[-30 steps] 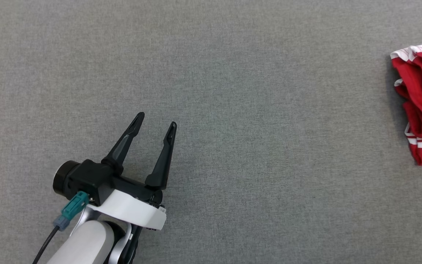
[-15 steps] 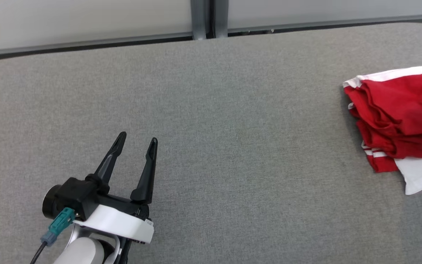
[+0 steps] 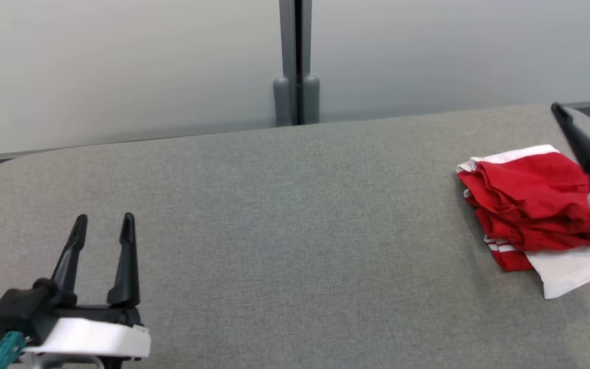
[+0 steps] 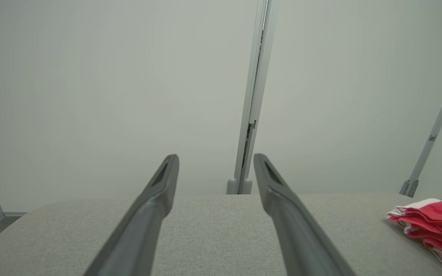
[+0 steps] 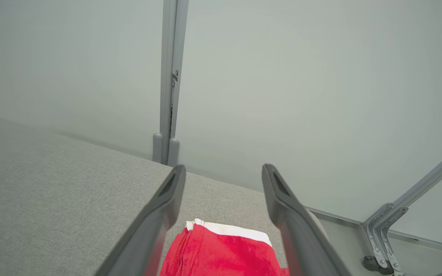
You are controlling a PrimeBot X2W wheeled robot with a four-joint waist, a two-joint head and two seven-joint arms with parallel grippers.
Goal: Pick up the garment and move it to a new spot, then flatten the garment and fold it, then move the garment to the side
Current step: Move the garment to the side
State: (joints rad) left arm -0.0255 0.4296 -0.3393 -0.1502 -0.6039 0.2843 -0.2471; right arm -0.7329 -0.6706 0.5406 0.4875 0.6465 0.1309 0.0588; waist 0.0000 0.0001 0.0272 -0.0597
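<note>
1 folded red garment w/ white trim (image 3: 530,205) lies centre-right in head view on grey fabric table (image 3: 295,230). The right gripper (image 3: 577,100), jaws spread & empty, overlaps its right side; in right wrist view cloth shows bottom centre btwn the fingers (image 5: 159,218). Lower left, well apart, left gripper (image 3: 104,218) is likewise spread, empty. 2 grippers total.

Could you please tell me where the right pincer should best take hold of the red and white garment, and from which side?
Likely the red and white garment by its rumpled red folds, from above: they stand up off the table, whereas its white flap lies flat. The open right pincer hovers over it.
</note>
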